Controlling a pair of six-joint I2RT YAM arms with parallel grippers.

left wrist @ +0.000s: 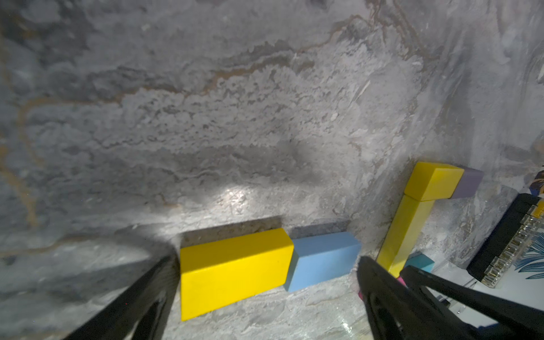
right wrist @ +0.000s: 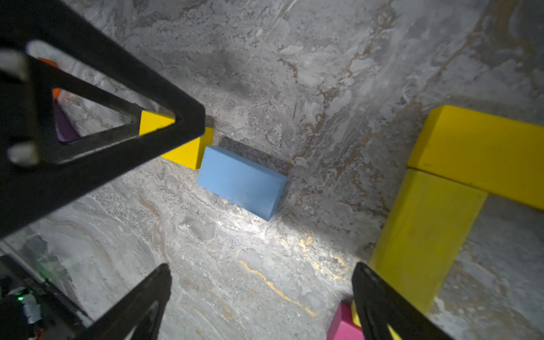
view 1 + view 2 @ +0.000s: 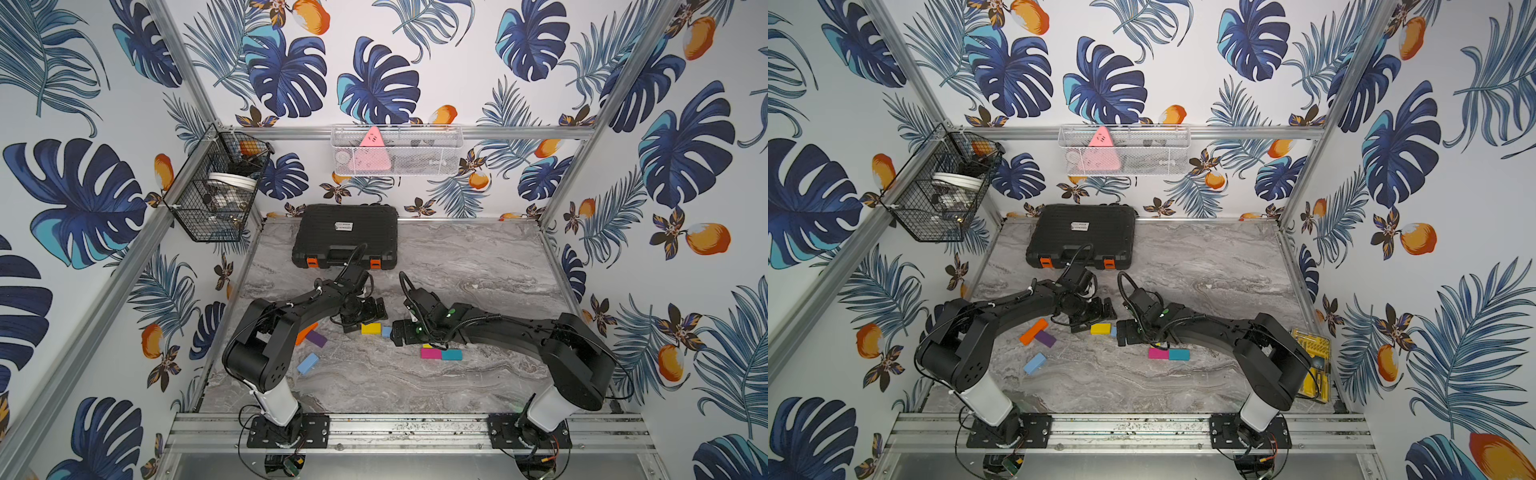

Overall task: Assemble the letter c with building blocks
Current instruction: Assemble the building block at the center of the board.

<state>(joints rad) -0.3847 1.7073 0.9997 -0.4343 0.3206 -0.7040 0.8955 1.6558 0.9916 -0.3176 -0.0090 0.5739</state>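
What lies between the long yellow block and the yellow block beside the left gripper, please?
A light blue block, next to the yellow block, then bare table before the long yellow block; both wrist views show it.

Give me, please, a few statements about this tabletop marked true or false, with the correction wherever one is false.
1. The magenta block and the teal block lie end to end, touching. True.
2. The left gripper is shut on a yellow block. False: its jaws stand wide open and the block rests on the table.
3. A light blue block touches that yellow block's end. True.
4. The black case stands open. False: it is closed.
5. The orange block lies on the case. False: it lies on the table beside the purple block.
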